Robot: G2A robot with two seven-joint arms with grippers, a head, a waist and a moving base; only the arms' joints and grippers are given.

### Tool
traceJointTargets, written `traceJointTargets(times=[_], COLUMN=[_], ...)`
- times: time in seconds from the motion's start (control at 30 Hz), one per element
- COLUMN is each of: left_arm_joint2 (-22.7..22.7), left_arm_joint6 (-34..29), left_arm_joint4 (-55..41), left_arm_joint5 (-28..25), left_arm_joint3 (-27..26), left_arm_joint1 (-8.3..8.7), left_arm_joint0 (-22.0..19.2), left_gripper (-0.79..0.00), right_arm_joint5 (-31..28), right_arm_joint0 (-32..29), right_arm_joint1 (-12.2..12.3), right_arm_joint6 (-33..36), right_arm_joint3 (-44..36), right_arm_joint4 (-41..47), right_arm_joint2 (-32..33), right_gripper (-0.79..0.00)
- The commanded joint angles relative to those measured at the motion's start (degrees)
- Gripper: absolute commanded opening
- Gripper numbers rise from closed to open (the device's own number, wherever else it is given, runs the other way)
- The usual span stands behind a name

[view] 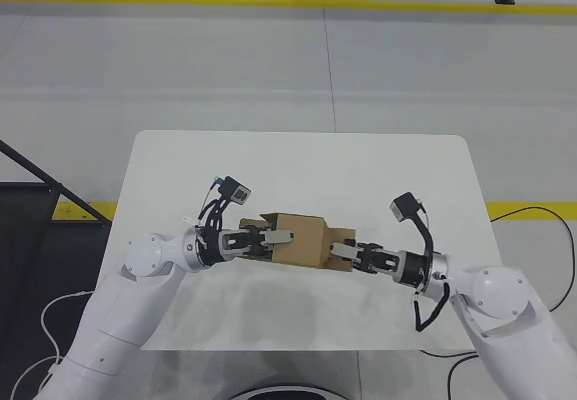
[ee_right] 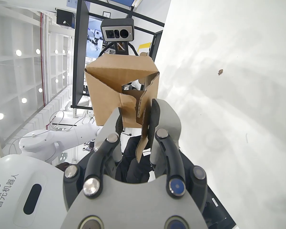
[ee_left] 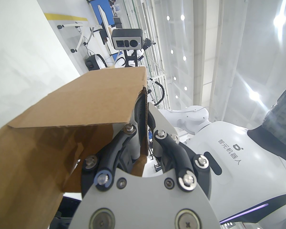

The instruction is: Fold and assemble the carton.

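Observation:
A brown cardboard carton (view: 300,238) is held above the middle of the white table (view: 388,170), between my two arms. My left gripper (view: 266,239) is shut on the carton's left end; in the left wrist view its black pads (ee_left: 140,110) pinch a thin cardboard wall (ee_left: 145,120) of the carton (ee_left: 85,103). My right gripper (view: 349,255) is part open at the right end, its pads (ee_right: 155,115) on either side of a flap (ee_right: 144,113) of the carton (ee_right: 114,82). That end is open, with flaps folded partly inward.
The table's far half and both front corners are bare. A small brown scrap (ee_right: 220,72) lies on the tabletop. A black mat (view: 8,260) lies on the floor left of the table. A yellow floor line (view: 538,210) runs behind the right side.

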Motion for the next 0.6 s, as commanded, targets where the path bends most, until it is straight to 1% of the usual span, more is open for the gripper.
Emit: traceJointTargets(times=[0.0,0.57], left_arm_joint2=[0.1,0.4], left_arm_joint6=[0.0,-0.1], left_arm_joint4=[0.2,0.4], left_arm_joint5=[0.1,0.1], left_arm_joint3=[0.1,0.5], left_arm_joint1=[0.00,-0.03], left_arm_joint0=[0.0,-0.3], left_gripper=[-0.785,-0.785], right_arm_joint5=[0.1,0.1], right_arm_joint0=[-0.1,-0.3], right_arm_joint1=[0.0,-0.2], right_arm_joint6=[-0.1,0.1], right_arm_joint3=[-0.3,-1.4], right_arm_joint4=[-0.3,-0.8], right_arm_joint2=[-0.1,-0.3], right_gripper=[-0.517,-0.523])
